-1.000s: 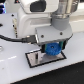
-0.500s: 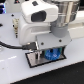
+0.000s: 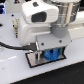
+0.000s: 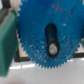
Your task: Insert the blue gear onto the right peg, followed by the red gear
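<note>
Right now we hold the blue gear (image 3: 50,55) low over the plate (image 3: 34,61), which lies near the table's (image 3: 12,70) front edge in the exterior view. Our gripper (image 3: 48,51) sits directly above the gear, and the jaws appear closed on it, with the green finger pads showing on both sides of it. In the wrist view the blue gear (image 4: 49,39) fills the frame, and through its round centre hole we see the black peg with its pale tip. The peg rises through the hole toward the camera.

We cannot tell whether the blue gear is seated. The red gear is not visible in either view.

The main risk is in letting go: if the jaws drag on the gear as we lift away, it may tilt or ride back up the peg.
</note>
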